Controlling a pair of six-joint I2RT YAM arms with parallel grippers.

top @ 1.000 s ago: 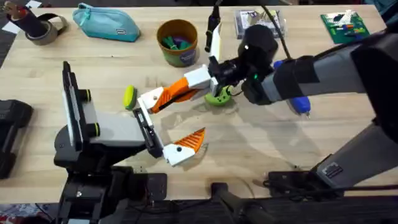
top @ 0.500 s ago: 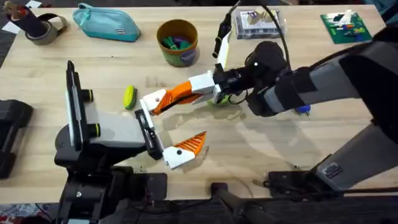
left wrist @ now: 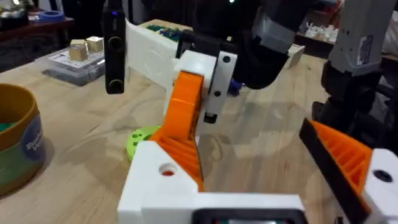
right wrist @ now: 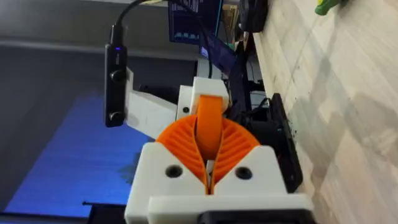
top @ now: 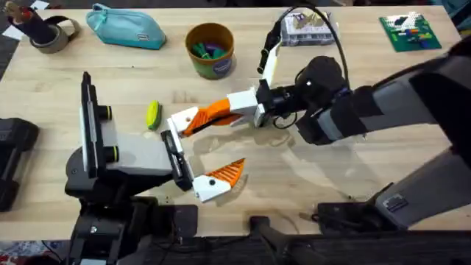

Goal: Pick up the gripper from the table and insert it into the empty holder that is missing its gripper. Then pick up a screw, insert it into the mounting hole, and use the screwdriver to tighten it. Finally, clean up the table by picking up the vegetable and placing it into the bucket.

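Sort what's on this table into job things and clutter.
Job:
- the right gripper, shut and empty
- the holder
- the bucket
- yellow-green vegetable

Lying about:
- teal pouch
- tape roll
- green board
- clear box

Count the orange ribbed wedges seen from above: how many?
2. One is by the right gripper at the holder; the other wedge sits on the nearer bracket. More may be hidden.
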